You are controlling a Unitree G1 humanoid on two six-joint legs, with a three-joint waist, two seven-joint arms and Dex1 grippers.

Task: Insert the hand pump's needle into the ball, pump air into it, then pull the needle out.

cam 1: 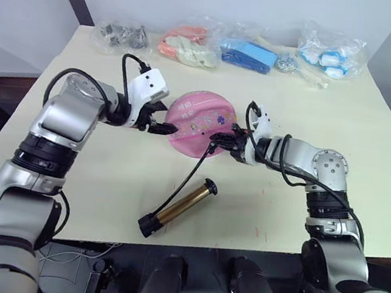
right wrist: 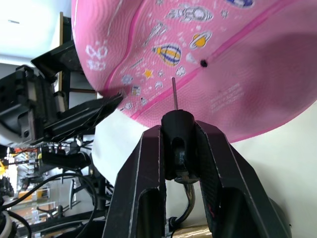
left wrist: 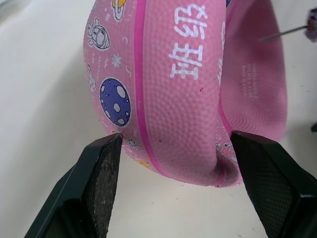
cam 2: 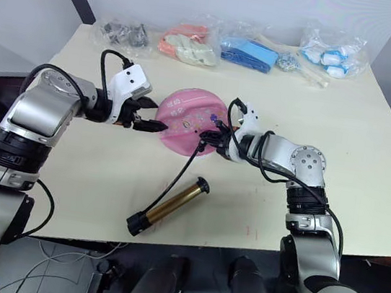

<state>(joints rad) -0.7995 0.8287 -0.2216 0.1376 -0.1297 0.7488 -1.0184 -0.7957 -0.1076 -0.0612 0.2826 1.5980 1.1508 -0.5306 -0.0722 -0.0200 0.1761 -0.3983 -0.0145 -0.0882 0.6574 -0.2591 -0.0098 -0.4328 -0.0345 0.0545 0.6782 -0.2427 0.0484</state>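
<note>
The sagging ball (cam 1: pixel 200 123) sits mid-worktop (cam 1: pixel 342 138), needle (right wrist: pixel 174 92) just short of its valve hole (right wrist: pixel 203 63). Right claw (right wrist: pixel 181 148) is clenched on the needle's fitting; the released left claw (left wrist: pixel 183 163) straddles the ball's edge. Best to shift the tip onto the hole, then push straight.

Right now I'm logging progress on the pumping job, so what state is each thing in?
ball: sagging, not inflated, on the table, valve hole empty.
needle: out of the ball, tip short of the valve hole.
pump: lying on its side, unheld.
left claw: open, straddling the ball's edge.
right claw: shut on the needle's black fitting.
</note>
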